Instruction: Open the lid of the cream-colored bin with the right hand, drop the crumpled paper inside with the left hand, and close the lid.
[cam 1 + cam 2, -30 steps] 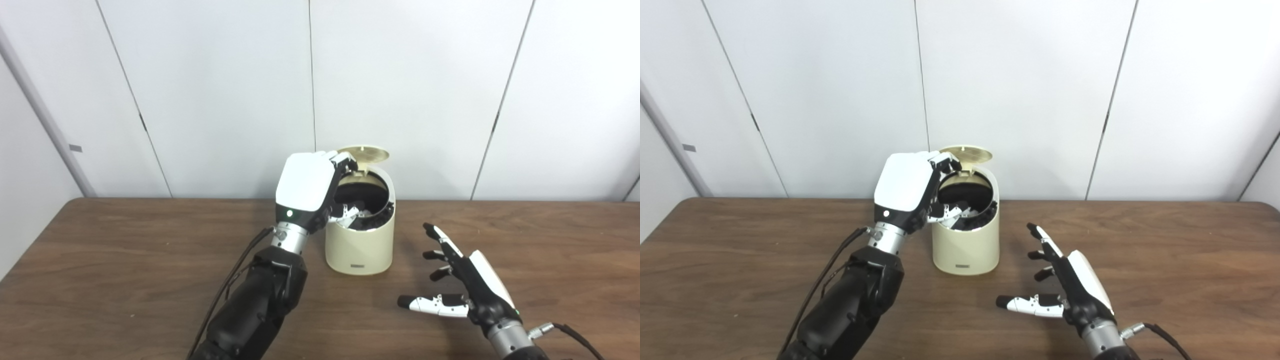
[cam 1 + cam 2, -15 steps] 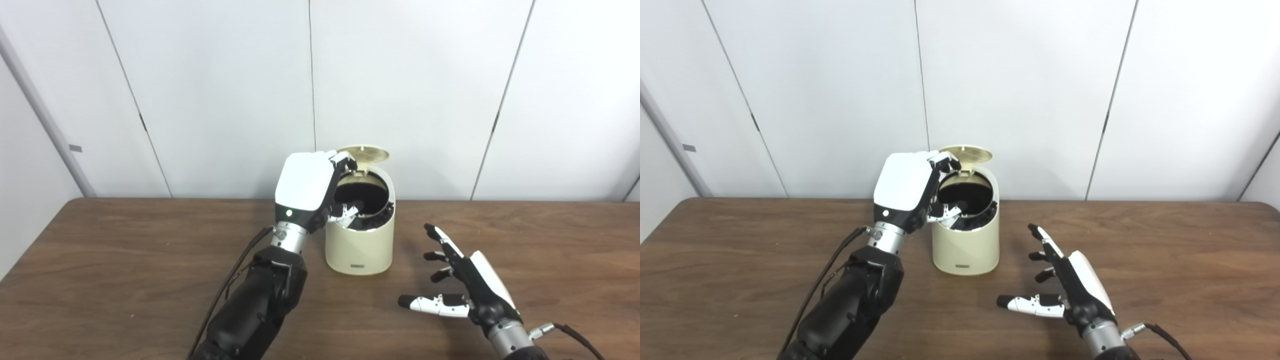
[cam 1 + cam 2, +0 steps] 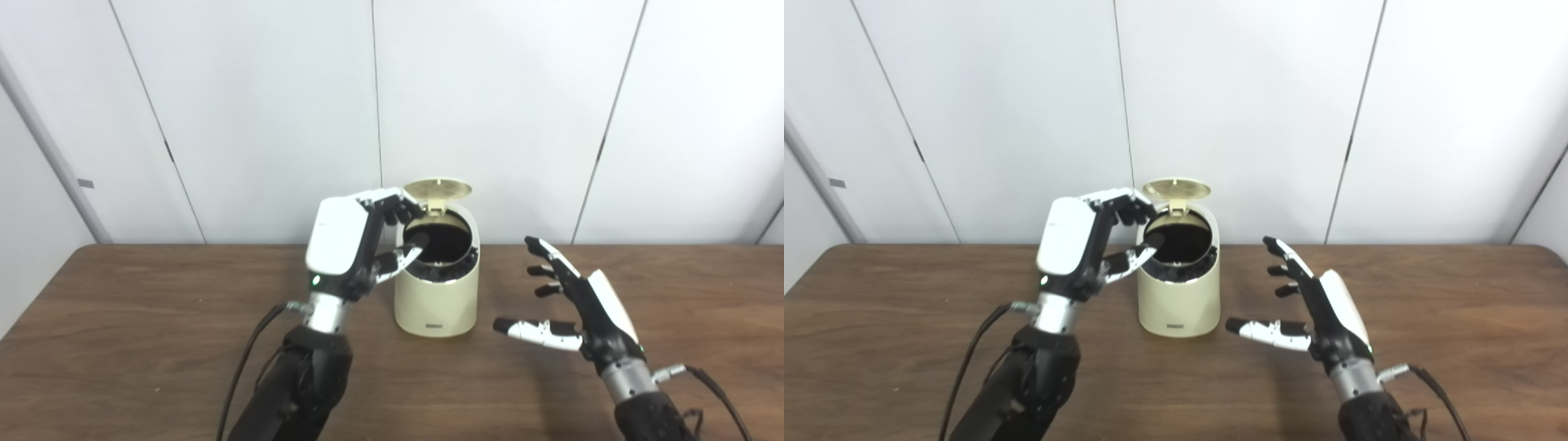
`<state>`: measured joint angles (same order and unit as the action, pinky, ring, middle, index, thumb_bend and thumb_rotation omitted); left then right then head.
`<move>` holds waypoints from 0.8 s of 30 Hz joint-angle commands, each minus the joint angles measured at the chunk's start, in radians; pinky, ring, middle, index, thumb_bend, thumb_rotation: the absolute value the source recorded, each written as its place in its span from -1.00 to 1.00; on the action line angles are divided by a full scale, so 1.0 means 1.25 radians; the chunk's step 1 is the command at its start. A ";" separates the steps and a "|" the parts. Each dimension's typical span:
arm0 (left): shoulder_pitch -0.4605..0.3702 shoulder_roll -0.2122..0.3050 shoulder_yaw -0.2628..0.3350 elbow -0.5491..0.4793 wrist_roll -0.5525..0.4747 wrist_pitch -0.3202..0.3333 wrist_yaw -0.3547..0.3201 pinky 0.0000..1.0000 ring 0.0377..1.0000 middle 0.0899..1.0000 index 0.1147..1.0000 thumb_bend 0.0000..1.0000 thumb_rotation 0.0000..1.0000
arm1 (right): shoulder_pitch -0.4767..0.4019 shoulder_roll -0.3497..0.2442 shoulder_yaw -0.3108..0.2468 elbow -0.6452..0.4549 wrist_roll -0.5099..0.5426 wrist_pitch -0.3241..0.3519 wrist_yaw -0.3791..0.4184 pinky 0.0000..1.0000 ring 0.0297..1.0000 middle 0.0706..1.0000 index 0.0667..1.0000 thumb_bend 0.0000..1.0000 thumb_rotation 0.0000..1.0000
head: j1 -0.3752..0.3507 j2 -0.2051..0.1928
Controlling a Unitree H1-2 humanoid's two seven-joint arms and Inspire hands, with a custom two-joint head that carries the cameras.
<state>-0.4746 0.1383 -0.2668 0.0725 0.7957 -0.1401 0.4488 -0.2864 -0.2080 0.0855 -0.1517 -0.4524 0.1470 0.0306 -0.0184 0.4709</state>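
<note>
On the desk [image 3: 122,318] we see our left robot hand [image 3: 346,248] first, raised just left of the bin [image 3: 436,288]. Its white back faces the camera, its fingers [image 3: 392,205] curl loosely at the bin's far-left rim, and its thumb tip reaches over the edge of the dark opening. The fingers are spread and we see nothing between them, so this robot hand is empty and apart.

Next comes the bin, a cream cylinder standing upright near the desk's far edge, close to the white wall panels [image 3: 490,92]. Its lid [image 3: 438,188] is up, hinged at the back and tilted so we look at its underside. The inside is black. We cannot make out the paper in either view; if it lies within, the dark interior hides it.

Farther right, our right robot hand [image 3: 576,312] hovers above the desk beside the bin, apart from it. Its palm faces left toward the bin, fingers splayed wide and thumb stretched out toward the bin's base. It holds nothing. A cable [image 3: 710,386] trails from its wrist toward the lower right corner.
</note>
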 commanded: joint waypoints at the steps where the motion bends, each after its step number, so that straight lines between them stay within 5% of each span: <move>1: -0.002 0.006 0.026 -0.052 -0.020 -0.012 -0.003 -0.21 -0.11 -0.14 -0.13 0.04 -1.00 | -0.052 -0.011 -0.010 -0.009 0.013 -0.038 -0.006 0.41 0.63 0.80 0.78 0.52 -0.17 | -0.001 -0.001; 8: 0.076 -0.003 0.092 -0.134 -0.130 -0.011 -0.061 -0.21 -0.03 -0.11 -0.14 0.04 -1.00 | -0.135 -0.041 0.007 0.000 0.013 -0.048 0.016 0.48 0.75 0.84 0.76 0.53 -0.20 | 0.002 -0.001; 12: 0.137 0.000 0.124 -0.189 -0.189 0.012 -0.117 -0.10 0.09 0.14 -0.14 0.01 -0.88 | -0.199 -0.061 0.027 0.008 -0.014 -0.057 0.032 0.53 0.70 0.75 0.72 0.47 -0.17 | 0.001 -0.002; 13: 0.153 0.003 0.131 -0.197 -0.201 0.012 -0.129 -0.07 0.13 0.18 -0.14 0.01 -0.87 | -0.216 -0.063 0.030 0.011 -0.015 -0.053 0.039 0.42 0.65 0.75 0.72 0.49 -0.12 | 0.001 -0.003; 14: 0.163 0.004 0.136 -0.203 -0.208 0.010 -0.137 -0.03 0.17 0.24 0.12 0.11 -0.78 | -0.227 -0.065 0.032 0.014 -0.015 -0.050 0.043 0.32 0.60 0.74 0.71 0.49 -0.09 | 0.001 -0.003; 17: 0.203 0.007 0.156 -0.210 -0.258 0.000 -0.164 0.03 0.25 0.32 0.33 0.21 -0.66 | -0.264 -0.064 0.031 0.026 0.001 -0.045 0.060 0.25 0.57 0.71 0.68 0.51 -0.14 | 0.007 -0.005; 24: 0.275 0.021 0.188 -0.217 -0.328 0.014 -0.231 0.09 0.29 0.38 0.41 0.27 -0.62 | -0.305 -0.071 0.043 0.039 -0.028 -0.026 0.089 0.23 0.62 0.74 0.70 0.47 -0.14 | 0.009 -0.009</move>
<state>-0.1160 0.1511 -0.0425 -0.1715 0.3994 -0.1142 0.1715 -0.6074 -0.2770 0.1457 -0.0891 -0.4801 0.1195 0.1441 -0.0077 0.4602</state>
